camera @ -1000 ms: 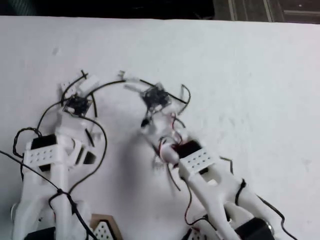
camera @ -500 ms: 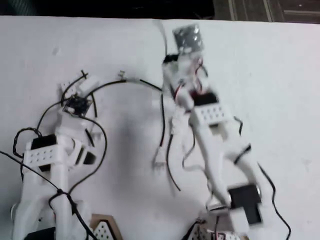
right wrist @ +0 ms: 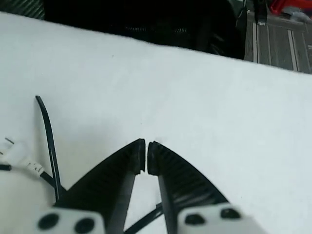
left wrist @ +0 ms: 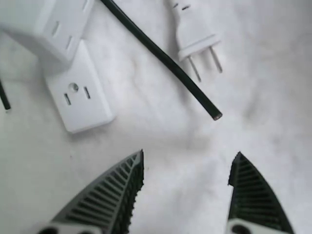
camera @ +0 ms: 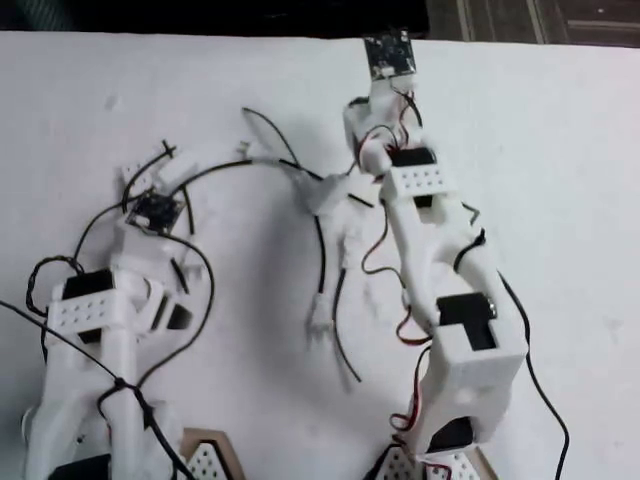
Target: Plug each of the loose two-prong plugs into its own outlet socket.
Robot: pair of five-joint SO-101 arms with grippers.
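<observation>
Left wrist view: my left end effector [left wrist: 189,154] gapes empty, seemingly ready for the loose plug [left wrist: 195,36] near the outlet [left wrist: 80,100]; my right end effector [right wrist: 146,143] is pinched closed, empty.

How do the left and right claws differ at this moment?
The left claw is open; the right claw is shut, its tips nearly touching with nothing between them. The left claw faces a white two-prong plug and an outlet block; the right claw faces bare table near its far edge. Both have dark ribbed fingers.
</observation>
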